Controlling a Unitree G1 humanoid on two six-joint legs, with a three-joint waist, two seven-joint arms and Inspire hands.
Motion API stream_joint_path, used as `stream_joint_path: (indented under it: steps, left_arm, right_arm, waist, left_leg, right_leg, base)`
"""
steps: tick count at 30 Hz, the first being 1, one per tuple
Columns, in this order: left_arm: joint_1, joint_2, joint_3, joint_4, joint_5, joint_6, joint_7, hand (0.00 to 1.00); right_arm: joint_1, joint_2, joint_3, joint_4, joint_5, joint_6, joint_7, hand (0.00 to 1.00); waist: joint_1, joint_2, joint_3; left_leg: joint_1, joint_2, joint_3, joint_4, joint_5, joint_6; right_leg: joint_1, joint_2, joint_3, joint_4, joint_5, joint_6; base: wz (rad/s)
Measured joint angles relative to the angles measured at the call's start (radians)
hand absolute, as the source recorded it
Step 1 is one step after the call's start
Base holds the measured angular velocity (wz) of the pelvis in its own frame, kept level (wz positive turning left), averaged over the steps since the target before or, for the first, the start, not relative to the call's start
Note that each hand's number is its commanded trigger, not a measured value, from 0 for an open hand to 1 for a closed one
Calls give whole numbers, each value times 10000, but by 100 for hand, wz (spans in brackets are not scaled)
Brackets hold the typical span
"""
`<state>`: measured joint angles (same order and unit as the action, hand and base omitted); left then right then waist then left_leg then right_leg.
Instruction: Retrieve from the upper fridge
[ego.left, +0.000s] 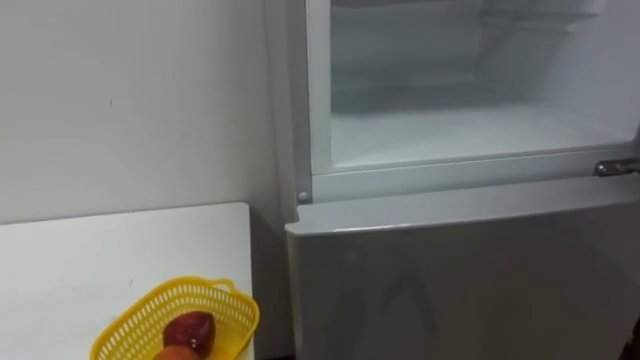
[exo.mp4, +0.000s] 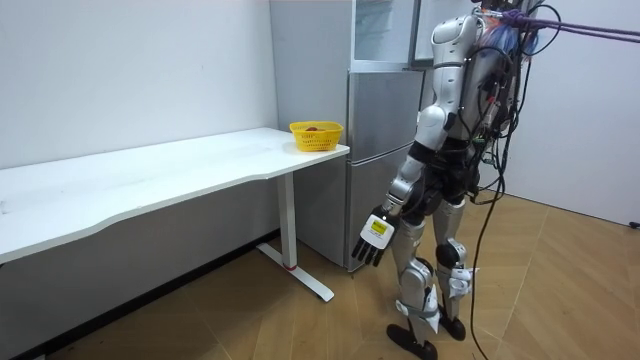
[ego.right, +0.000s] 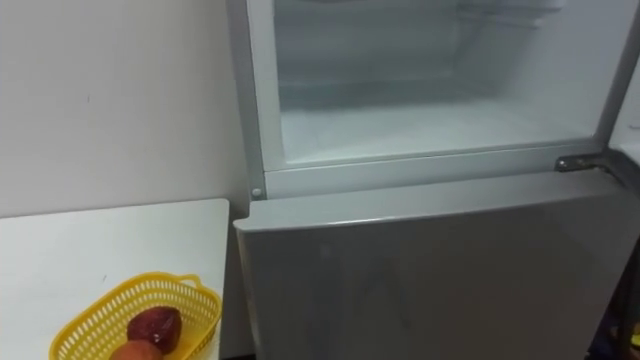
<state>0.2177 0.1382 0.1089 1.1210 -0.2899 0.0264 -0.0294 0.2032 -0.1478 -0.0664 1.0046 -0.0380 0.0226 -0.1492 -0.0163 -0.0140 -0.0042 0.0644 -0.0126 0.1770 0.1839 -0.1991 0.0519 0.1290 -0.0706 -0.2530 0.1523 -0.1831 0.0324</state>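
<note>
The upper fridge compartment (ego.left: 470, 130) stands open right in front of me, with a bare white floor and back wall in sight. Below it the grey lower door (ego.left: 460, 280) is closed. A yellow basket (ego.left: 130, 318) rests on the white table (ego.left: 100, 260) to my left, holding a dark red fruit (ego.left: 190, 330) and an orange one (ego.left: 178, 353). In the room view I stand facing the fridge (exo.mp4: 385, 160), my left hand (exo.mp4: 375, 240) hanging at thigh height with straight fingers and nothing in it.
A metal hinge (ego.left: 615, 167) juts out at the right end of the bar between the two compartments. The table's corner nearly touches the fridge side. A white wall (ego.left: 130, 100) runs behind the table. Wooden floor (exo.mp4: 250, 320) lies around me.
</note>
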Motion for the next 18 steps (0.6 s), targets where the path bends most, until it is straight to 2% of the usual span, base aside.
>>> stream_joint_path:
  steps: [5,10,13,18]
  left_arm:
    - [64,-7,124,-8,7,189,-33,0]
    - [52,-6,185,63,213,218,-104,0]
    - [-20,-3,342,187,234,403,-212,0]
    - [-58,13,331,174,218,414,-215,0]
  right_arm:
    - [-264,3,-164,1257,-37,29,17,0]
    - [-400,3,-172,1631,-131,233,403,0]
    - [-447,-1,-119,1706,-109,270,820,0]
    - [-676,-53,43,2019,-54,443,1211,0]
  waist:
    - [5,61,28]
    - [33,65,37]
    - [93,56,40]
    - [203,-4,59]
  left_leg:
    - [-21,-20,-173,-12,-17,-1]
    - [-17,-22,-230,-9,-23,-12]
    - [-11,-25,-242,-8,-23,-13]
    - [-29,-25,-241,-16,-24,-13]
  right_leg:
    - [64,11,1,-16,-8,10]
    - [68,22,-7,-25,-32,4]
    - [32,21,-5,-29,-41,8]
    - [22,22,-9,-30,-41,8]
  base:
    - [3]
    - [0]
    - [0]
    - [0]
